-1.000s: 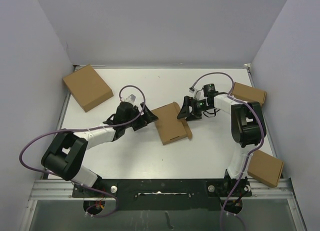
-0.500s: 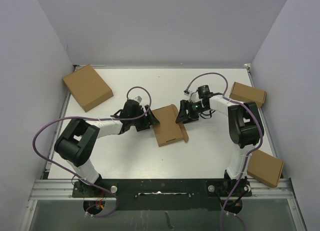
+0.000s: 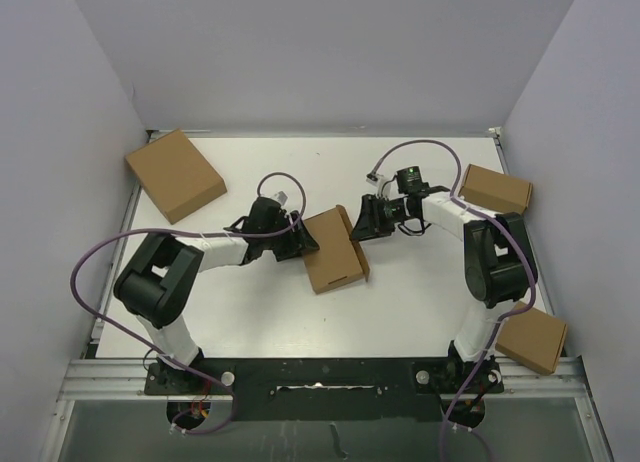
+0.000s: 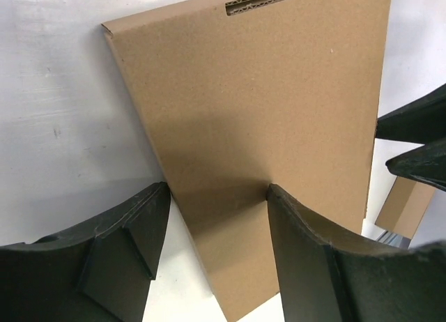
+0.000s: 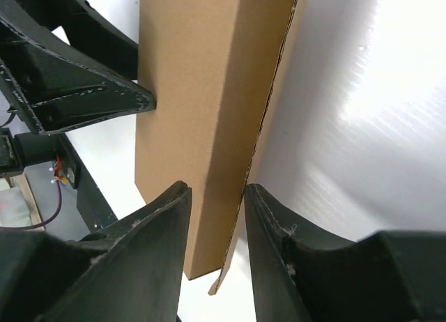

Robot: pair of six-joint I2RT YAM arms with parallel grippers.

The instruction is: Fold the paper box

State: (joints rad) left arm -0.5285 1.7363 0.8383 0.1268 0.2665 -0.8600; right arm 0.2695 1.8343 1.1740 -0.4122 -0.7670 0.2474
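**Top external view: paper box flanked by both pincers**

Only from above is the whole layout seen. The paper box (image 3: 333, 250) lies flat near the middle of the white desk (image 3: 420, 302). The left pincer (image 3: 304, 238) is set at its left edge and the right pincer (image 3: 360, 222) at its right edge. Three closed boxes (image 3: 175, 174) are placed near the desk's edges.

The paper box's long axis runs far to near, with the near end swung slightly right and the slit end toward the arm bases.

In the left wrist view the slit (image 4: 268, 0) is shown, with one finger (image 4: 313, 245) over the cardboard and the other beside its edge. In the right wrist view a loose flap edge (image 5: 268, 127) is seen between close-set fingers. Whether either pincer is actually grasping cannot be told.

Compared with a second ago, both pincers are narrowed, the paper box is shifted slightly left, and the flap that jutted out to the right is drawn in.
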